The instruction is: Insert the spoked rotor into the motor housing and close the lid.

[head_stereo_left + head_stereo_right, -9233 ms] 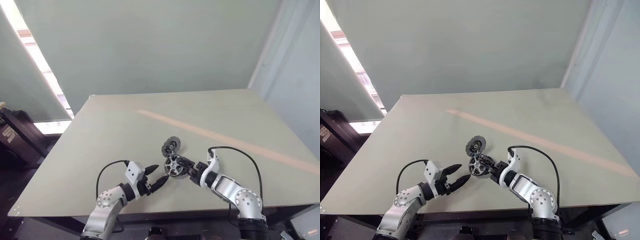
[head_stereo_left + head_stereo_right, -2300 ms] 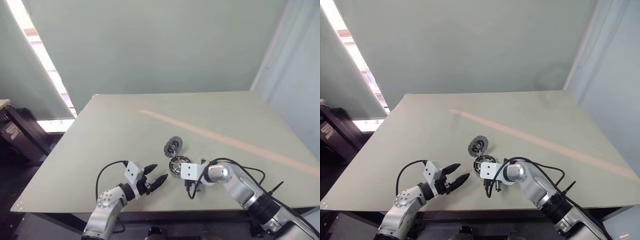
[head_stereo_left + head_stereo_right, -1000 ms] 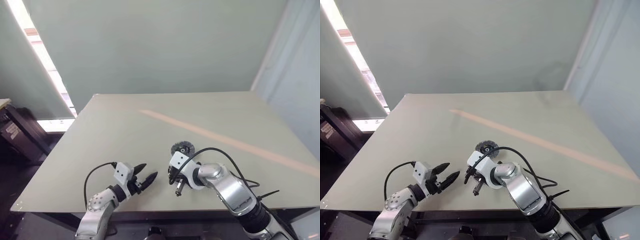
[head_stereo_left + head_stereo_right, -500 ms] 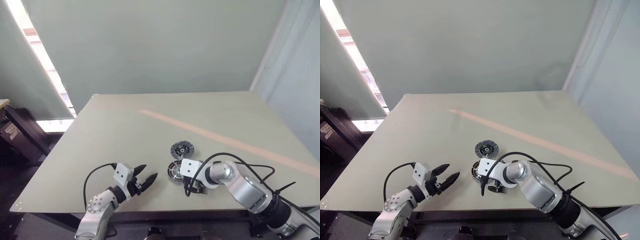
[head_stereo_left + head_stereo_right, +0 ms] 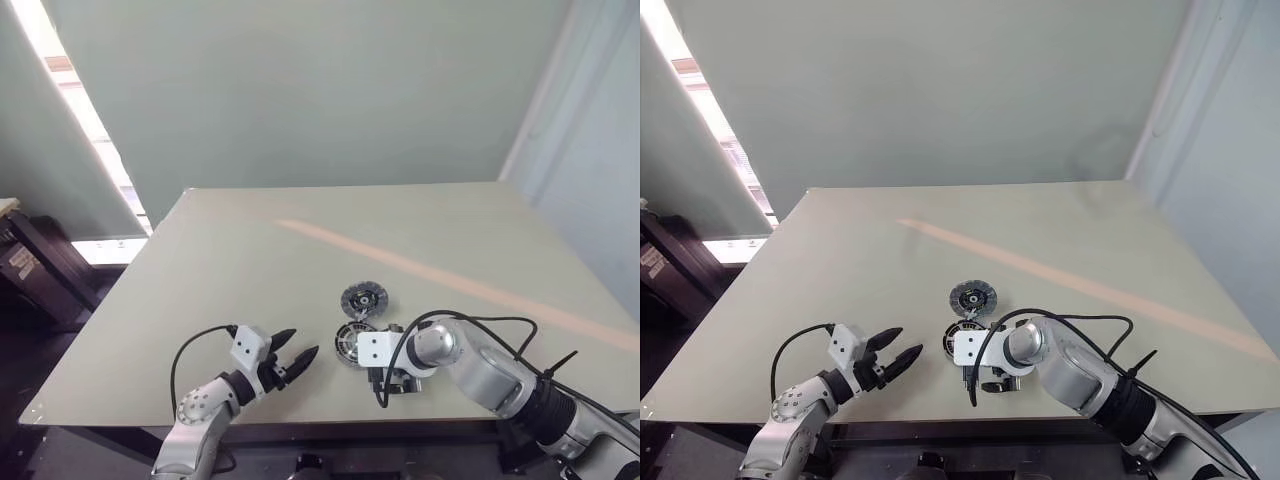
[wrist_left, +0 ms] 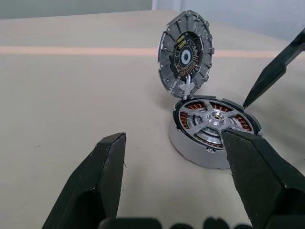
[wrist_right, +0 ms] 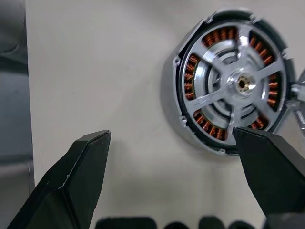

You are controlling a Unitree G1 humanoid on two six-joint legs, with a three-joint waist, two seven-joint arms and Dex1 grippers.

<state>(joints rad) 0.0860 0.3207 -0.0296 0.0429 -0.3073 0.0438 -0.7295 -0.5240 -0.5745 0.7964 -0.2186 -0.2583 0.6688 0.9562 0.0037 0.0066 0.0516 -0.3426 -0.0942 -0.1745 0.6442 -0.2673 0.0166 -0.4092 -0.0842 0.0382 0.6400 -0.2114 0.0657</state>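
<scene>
Rotor seated in the motor housing, lid standing open

The spoked rotor (image 7: pixel 237 86) lies flat in the motor housing (image 6: pixel 215 130), hub up, near the table's (image 5: pixel 250 270) front edge at mid-width. The lid (image 6: pixel 185 53) stands nearly upright on its hinge at the housing's far rim (inner face toward the left gripper (image 6: pixel 177 179)). Both claws gape empty; the right gripper (image 7: pixel 174 186) hangs over the housing.

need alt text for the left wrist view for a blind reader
The motor housing sits on the beige table with the spoked rotor seated inside its copper windings, and the hinged lid stands open behind it. The left gripper is open, its black fingers in the foreground; a black fingertip of the right gripper points at the housing's far edge.
</scene>
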